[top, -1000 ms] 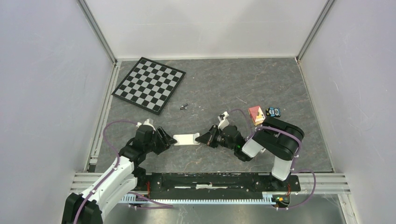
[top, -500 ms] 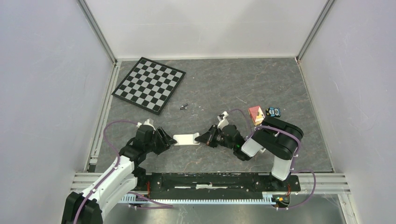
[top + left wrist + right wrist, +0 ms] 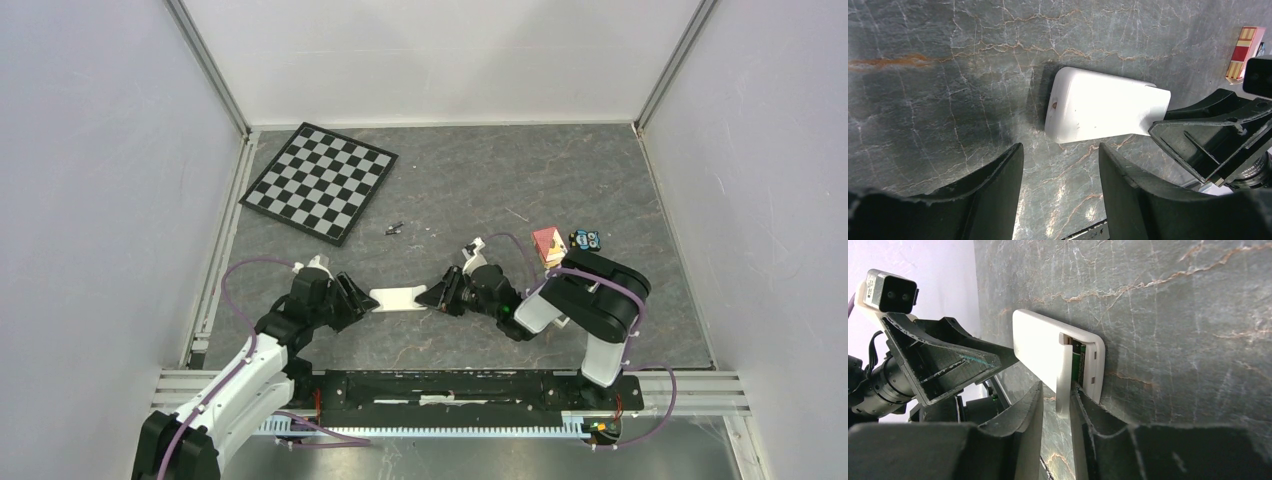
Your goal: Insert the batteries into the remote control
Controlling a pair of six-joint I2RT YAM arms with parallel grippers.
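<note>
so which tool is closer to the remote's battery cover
Right. The right tool stands slightly open around the battery cover at the compartment end of the remote control, with the batteries showing behind it. The left tool sits open off the opposite end, not touching it.

Top camera looks down — close, opposed wrist cameras share the remote control [image 3: 1103,110].
</note>
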